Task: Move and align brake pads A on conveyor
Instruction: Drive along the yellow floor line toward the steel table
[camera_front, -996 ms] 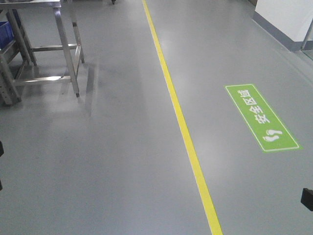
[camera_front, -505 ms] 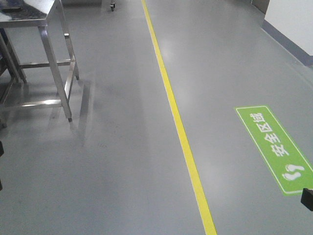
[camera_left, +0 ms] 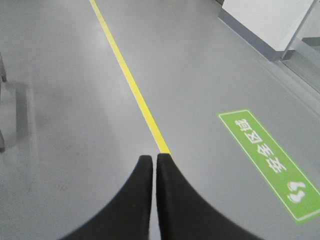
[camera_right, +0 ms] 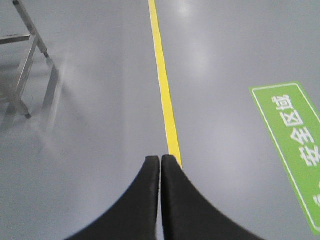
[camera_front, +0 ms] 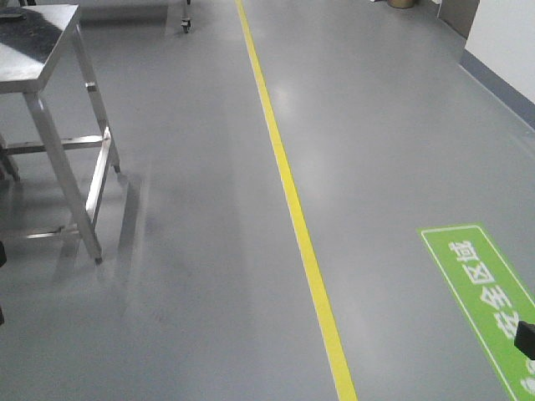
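Over the floor by the yellow line, left gripper and right gripper hang with fingers pressed together, empty; brake pads A and conveyor aren't in view, so expect stiff, dense pads and pinch across the narrow width at mid-groove.

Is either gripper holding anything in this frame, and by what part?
Nothing is held. The left gripper and the right gripper are both shut and empty, above the grey floor.
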Tool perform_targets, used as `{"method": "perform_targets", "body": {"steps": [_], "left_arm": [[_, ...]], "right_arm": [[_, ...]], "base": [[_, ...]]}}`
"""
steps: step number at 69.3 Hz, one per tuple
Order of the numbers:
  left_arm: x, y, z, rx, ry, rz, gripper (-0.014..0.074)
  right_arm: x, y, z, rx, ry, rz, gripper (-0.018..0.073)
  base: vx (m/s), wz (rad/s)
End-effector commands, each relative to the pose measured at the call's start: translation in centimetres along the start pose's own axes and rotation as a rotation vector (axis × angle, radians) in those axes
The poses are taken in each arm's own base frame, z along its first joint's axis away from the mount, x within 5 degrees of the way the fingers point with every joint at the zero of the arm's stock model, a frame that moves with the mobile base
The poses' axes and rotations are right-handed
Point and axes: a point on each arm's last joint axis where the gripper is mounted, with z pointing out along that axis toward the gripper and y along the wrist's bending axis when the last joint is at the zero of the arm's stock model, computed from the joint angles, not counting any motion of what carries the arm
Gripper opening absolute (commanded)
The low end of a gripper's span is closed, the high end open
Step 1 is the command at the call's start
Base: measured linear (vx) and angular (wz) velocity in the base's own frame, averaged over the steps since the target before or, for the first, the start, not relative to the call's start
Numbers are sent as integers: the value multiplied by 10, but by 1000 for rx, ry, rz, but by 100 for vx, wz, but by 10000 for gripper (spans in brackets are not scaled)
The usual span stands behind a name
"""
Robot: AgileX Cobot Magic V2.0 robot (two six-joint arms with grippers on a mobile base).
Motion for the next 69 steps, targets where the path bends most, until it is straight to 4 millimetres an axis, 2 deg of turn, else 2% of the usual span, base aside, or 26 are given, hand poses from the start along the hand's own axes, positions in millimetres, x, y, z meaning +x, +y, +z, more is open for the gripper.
{"method": "perform_targets", "body": {"steps": [1,69], "left_arm": [[-12,-5,-3,36,-80,9,-7],[-12,-5,-3,36,-80,9,-7]], "right_arm": [[-13,2,-3,-17,-83,-16,-10],[-12,1,-3,-10,-70,-16,-10]], "base": [[62,0],[61,3]]}}
